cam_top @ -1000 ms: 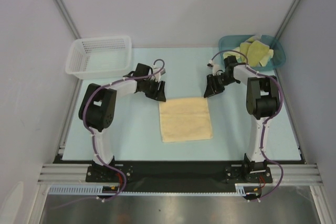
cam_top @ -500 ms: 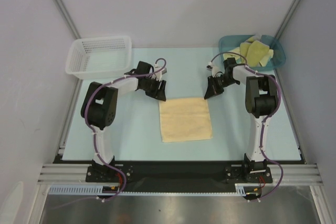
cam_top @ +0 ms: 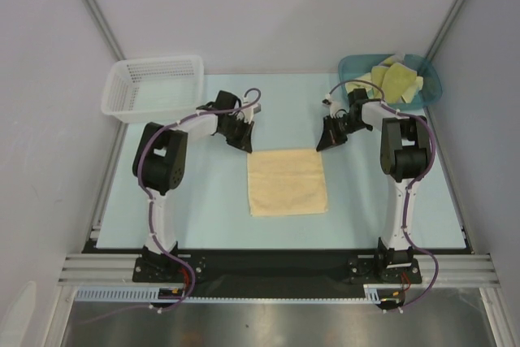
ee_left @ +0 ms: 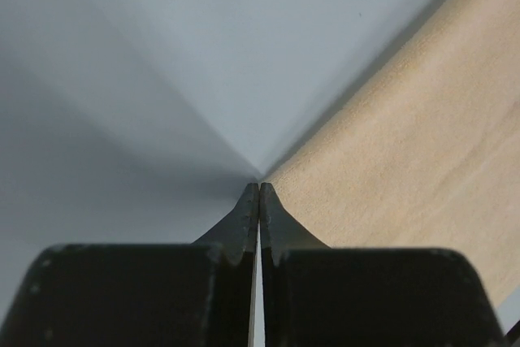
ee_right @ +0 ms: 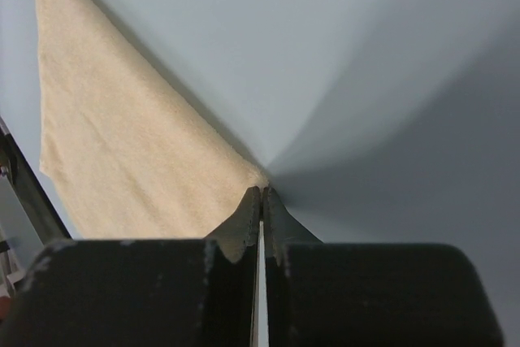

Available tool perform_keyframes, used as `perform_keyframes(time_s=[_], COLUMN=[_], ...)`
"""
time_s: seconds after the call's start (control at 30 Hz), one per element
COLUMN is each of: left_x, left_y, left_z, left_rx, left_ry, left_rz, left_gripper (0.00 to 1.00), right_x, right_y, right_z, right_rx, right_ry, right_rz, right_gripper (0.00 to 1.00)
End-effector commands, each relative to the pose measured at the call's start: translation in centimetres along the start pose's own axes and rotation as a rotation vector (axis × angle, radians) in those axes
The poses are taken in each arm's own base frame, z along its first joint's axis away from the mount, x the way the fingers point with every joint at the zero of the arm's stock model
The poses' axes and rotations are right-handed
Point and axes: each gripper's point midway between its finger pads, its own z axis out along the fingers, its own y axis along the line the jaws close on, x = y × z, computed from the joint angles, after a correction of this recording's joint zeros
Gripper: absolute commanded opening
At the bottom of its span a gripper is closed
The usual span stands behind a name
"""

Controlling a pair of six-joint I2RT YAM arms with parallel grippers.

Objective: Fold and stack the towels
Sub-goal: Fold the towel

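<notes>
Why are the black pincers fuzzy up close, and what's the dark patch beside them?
Left wrist view: the left gripper sits close to the lens, so its black body blurs; the dark patch is shadow on the pale blue table. Right wrist view: same for the right gripper; the pale yellow cloth towel looks sharper.

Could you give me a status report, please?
Left hand, right hand shut on far corners of yellow towel. Towel flat, unfolded. More towels in bin. Nothing in the way.

Soft, even light; the grippers throw blurred shadows in wrist views.
</notes>
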Motion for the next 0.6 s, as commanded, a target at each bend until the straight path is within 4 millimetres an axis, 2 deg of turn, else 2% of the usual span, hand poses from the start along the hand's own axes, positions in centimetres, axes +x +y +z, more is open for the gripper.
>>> perform_keyframes(time_s=[0.0,0.1,0.2,0.33,0.4,0.5,0.53,0.57], left_x=[-2.9,-4.9,-7.4,-9.3,-9.7,-9.6,-9.6,-9.9], left_y=[1.2,2.0,1.9,1.6,1.4,1.5,1.6,1.6], left_z=[-0.2,-0.8,-2.0,-3.4,-3.8,-4.0,-4.1,-4.4], left_rx=[-0.044,-0.095,-0.116,-0.138,-0.138,-0.155,-0.165,-0.173], left_ry=[-0.041,-0.081,-0.153,-0.218,-0.238,-0.251,-0.257,-0.278], left_rz=[0.058,0.071,0.088,0.096,0.092,0.078,0.077,0.074], left_gripper=[0.0,0.0,0.0,0.0,0.0,0.0,0.0,0.0], right_x=[-2.8,-4.4,-5.8,-7.4,-8.2,-9.0,-8.5,-9.2], right_y=[0.0,0.0,-0.6,-1.2,-1.6,-0.8,-0.7,-0.1], right_z=[-0.7,-1.2,-1.8,-3.5,-4.3,-5.3,-5.2,-5.8], right_rx=[0.047,0.103,0.154,0.228,0.262,0.27,0.266,0.267], right_ry=[-0.085,-0.143,-0.193,-0.263,-0.302,-0.362,-0.361,-0.394], right_rz=[-0.057,-0.104,-0.137,-0.176,-0.191,-0.219,-0.216,-0.24], right_gripper=[0.0,0.0,0.0,0.0,0.0,0.0,0.0,0.0])
